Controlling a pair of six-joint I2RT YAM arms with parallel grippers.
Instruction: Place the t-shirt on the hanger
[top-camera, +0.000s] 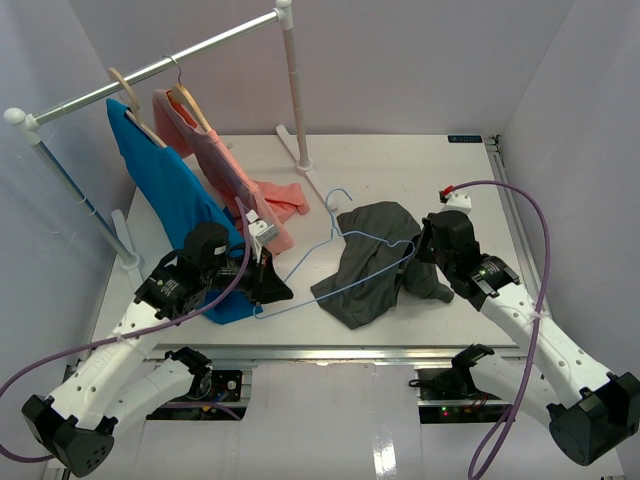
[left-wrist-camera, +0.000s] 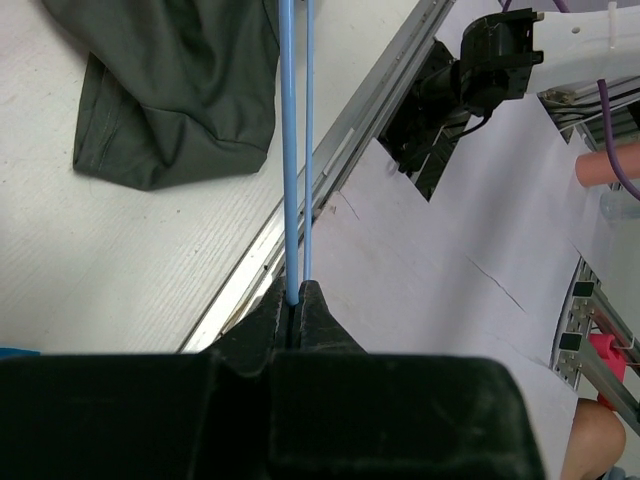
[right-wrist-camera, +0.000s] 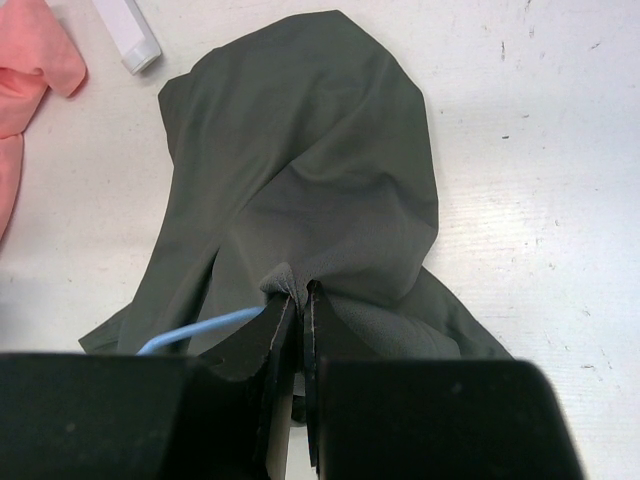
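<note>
The dark charcoal t-shirt (top-camera: 372, 262) lies crumpled on the table right of centre. The light-blue wire hanger (top-camera: 322, 248) is held up above the table, its right end over the shirt, its hook (top-camera: 341, 196) pointing to the back. My left gripper (top-camera: 268, 290) is shut on the hanger's left end; the left wrist view shows the wire (left-wrist-camera: 292, 150) pinched between the fingers (left-wrist-camera: 318, 312), with the shirt (left-wrist-camera: 170, 90) beyond. My right gripper (top-camera: 418, 256) is shut on a fold of the shirt (right-wrist-camera: 300, 180) at its right side, and the hanger wire (right-wrist-camera: 195, 330) shows just left of the jaws.
A clothes rail (top-camera: 170, 65) on white posts stands at the back left, with a bright blue garment (top-camera: 165, 185) and a salmon-pink garment (top-camera: 235, 180) on wooden hangers. A small white camera sits on the left wrist. The table's metal front edge (top-camera: 360, 350) runs below the shirt.
</note>
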